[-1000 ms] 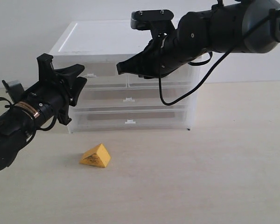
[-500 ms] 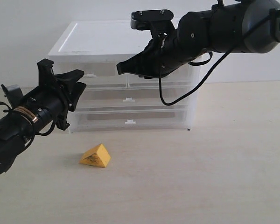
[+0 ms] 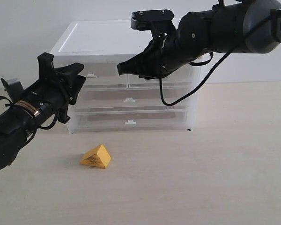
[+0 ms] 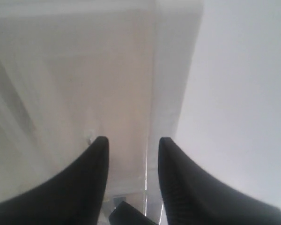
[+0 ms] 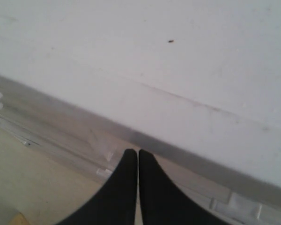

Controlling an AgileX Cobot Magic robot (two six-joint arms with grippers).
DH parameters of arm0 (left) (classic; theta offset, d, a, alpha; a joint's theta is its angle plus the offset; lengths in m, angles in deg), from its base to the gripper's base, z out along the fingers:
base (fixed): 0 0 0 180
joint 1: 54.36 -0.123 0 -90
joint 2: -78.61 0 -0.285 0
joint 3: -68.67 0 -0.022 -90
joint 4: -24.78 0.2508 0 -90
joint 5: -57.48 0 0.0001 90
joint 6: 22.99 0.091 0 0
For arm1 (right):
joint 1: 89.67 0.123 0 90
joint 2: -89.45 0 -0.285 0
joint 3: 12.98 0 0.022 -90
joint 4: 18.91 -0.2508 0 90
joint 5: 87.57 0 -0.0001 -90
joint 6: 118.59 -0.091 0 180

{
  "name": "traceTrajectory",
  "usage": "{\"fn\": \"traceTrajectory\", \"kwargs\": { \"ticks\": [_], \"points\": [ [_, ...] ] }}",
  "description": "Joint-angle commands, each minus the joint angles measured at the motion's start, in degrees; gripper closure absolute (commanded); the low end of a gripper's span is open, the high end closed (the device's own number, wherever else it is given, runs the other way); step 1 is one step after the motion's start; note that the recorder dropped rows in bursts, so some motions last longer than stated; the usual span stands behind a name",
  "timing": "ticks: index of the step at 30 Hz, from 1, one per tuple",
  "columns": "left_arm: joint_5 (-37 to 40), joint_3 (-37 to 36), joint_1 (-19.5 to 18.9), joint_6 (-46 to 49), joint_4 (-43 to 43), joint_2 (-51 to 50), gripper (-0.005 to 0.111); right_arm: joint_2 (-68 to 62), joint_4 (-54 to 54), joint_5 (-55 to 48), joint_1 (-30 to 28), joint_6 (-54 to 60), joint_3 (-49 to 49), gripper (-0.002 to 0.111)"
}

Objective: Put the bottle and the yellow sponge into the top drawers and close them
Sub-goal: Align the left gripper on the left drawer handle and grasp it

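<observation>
plastic top drawers [image 3: 107, 76] partly hidden behind the right gripper [image 3: 120, 69], pressed together; left gripper [image 3: 64, 64] spread apart, empty.

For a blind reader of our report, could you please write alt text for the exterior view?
A yellow sponge lies on the table before a white drawer cabinet. The left pincer, open, hovers at the cabinet's left corner; the right pincer, shut, sits before the top drawers.
</observation>
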Motion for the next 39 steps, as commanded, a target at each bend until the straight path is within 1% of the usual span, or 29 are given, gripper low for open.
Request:
{"fn": "traceTrajectory", "kwargs": {
  "ticks": [1,8,15,19,21,27,31,35,39],
  "points": [
    [0.39,0.67,0.25,0.17,0.28,-0.02,0.073,0.88,0.64,1.59,-0.89,0.41,0.22,0.108],
    [0.45,-1.59,0.25,0.53,-1.05,-0.02,0.073,0.88,0.64,1.81,-0.89,0.39,0.22,0.108],
    [0.34,-1.71,0.25,1.35,-1.46,-0.02,0.073,0.88,0.41,1.93,-0.89,0.39,0.22,0.108],
    [3.35,-1.71,0.25,1.35,-1.62,-0.24,0.073,0.88,0.41,1.93,-0.89,0.18,0.22,0.108],
    [2.13,-1.71,0.25,1.35,-1.62,-0.78,0.073,0.88,0.41,1.93,-0.89,0.18,0.22,0.108],
    [1.54,0.33,0.65,1.58,-0.79,-2.45,0.073,0.88,0.41,1.93,-0.89,0.18,0.22,0.108],
    [1.97,1.59,2.32,1.95,-3.01,-2.54,0.073,0.88,0.41,1.93,-0.89,0.43,0.22,0.108],
    [2.71,1.94,2.46,2.28,-5.11,-2.57,0.073,0.88,0.41,1.57,-0.89,0.43,0.22,0.108],
    [3.24,2.03,2.46,2.28,-5.25,-2.67,0.073,0.88,0.41,1.71,-0.89,0.43,0.22,0.108]
  ]
}}
